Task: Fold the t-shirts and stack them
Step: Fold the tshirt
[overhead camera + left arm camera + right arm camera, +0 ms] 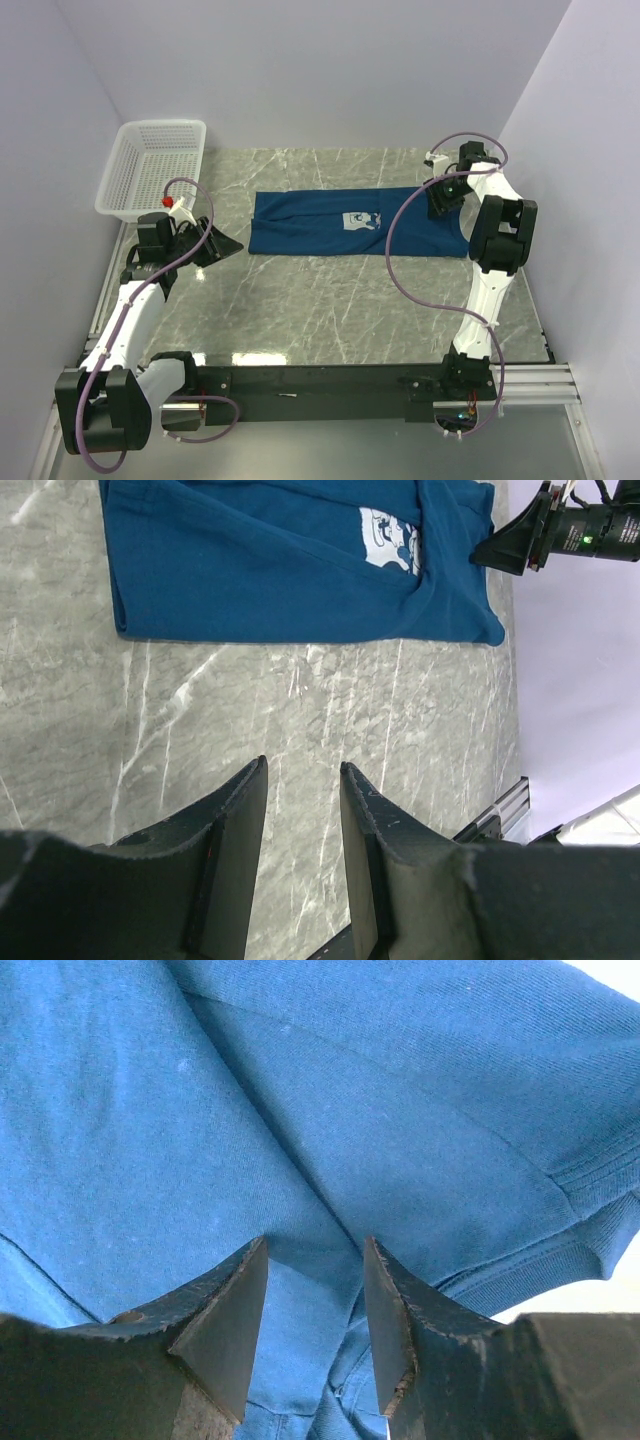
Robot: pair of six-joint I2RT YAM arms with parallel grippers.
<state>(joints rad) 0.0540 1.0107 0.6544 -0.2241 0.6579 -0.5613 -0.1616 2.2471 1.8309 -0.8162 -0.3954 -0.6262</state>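
Lying as a long folded band across the far middle of the marble table (330,310), the dark blue t-shirt (310,225) shows its pale print (361,220). The right gripper (315,1250) is over its right end, fingers narrowly parted astride a crease. The left gripper (303,770), slightly parted and empty, hovers over bare table near the white basket (163,124)

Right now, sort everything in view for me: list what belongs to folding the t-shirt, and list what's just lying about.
Belongs to the job:
- dark blue t-shirt, spread on the table
- right gripper, open, at the shirt's right end
- left gripper, open, off the shirt

Just lying about:
- white mesh basket, far left corner
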